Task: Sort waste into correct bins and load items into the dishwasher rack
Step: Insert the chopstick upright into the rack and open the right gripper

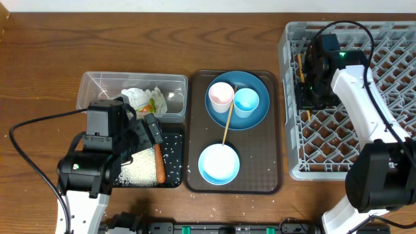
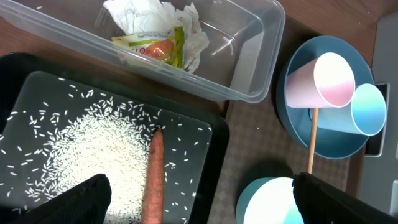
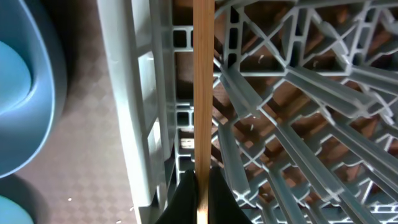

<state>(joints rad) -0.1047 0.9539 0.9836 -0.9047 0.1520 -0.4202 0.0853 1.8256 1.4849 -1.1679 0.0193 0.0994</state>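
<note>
Hovering over the grey dishwasher rack [image 1: 290,104], just inside its wall by the brown tray [image 1: 260,156], my right gripper [image 3: 200,190] is clamping a wooden chopstick [image 3: 203,74]. I am judging it light, stiff and slippery, needing a firm pinch.

Carrot piece [image 2: 153,180], seemingly atop rice grains [image 2: 93,146]

A brown wooden table [image 1: 39,52] with a dark, streaky grain is filling almost the whole overhead view, its grain running left to right. A narrow pale strip [image 1: 143,2] is showing along the far edge, too thin to tell whether it is wall or floor. Soft, even light is falling from above, casting only faint shadows on the wood. The same brown wood is showing in small gaps in the right wrist view.
</note>
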